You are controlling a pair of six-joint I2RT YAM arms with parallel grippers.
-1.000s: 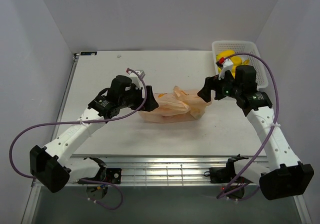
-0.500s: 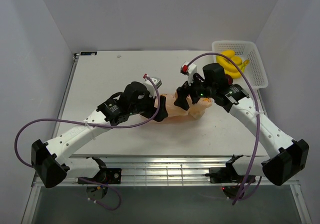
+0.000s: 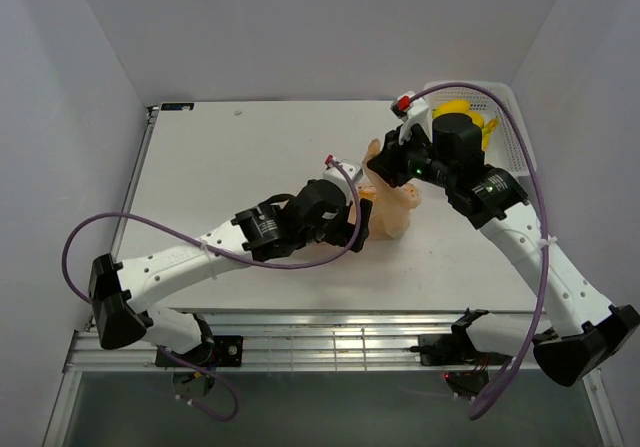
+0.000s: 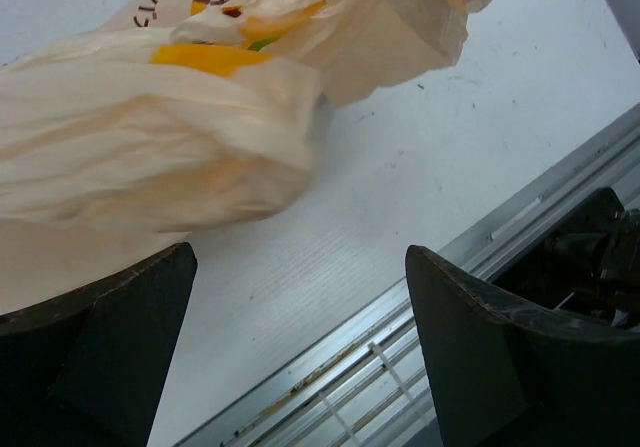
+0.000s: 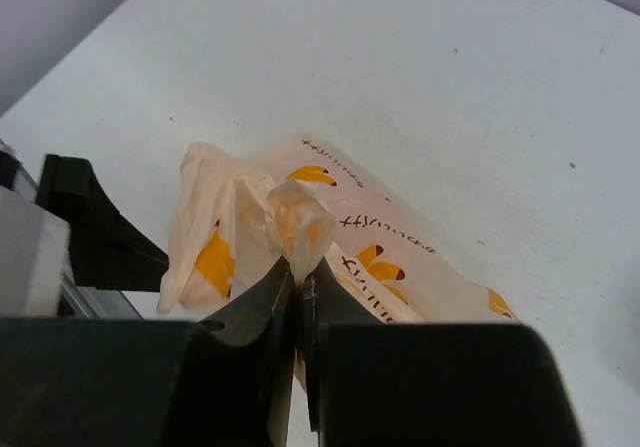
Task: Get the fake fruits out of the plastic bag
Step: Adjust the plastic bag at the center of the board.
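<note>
In the last second both arms swung in on the plastic bag [image 3: 395, 212]. The right pincer [image 5: 298, 282] is now clenched on a twisted fold at its top and has hauled it toward the far right, so the bag sits bunched up mid-bench [image 3: 220, 167] instead of lying flat. The left pincer [image 4: 300, 262] came round to the bag's near-left side, spread wide, gripping nothing. Decent setup for opening it, but nothing's out yet. Count: one bag, one white basket [image 3: 522, 142] far right holding yellow bananas and a dark red round fruit, and zero fake fruits loose on the bench. They're probably still inside, but I can't see through the plastic.
</note>
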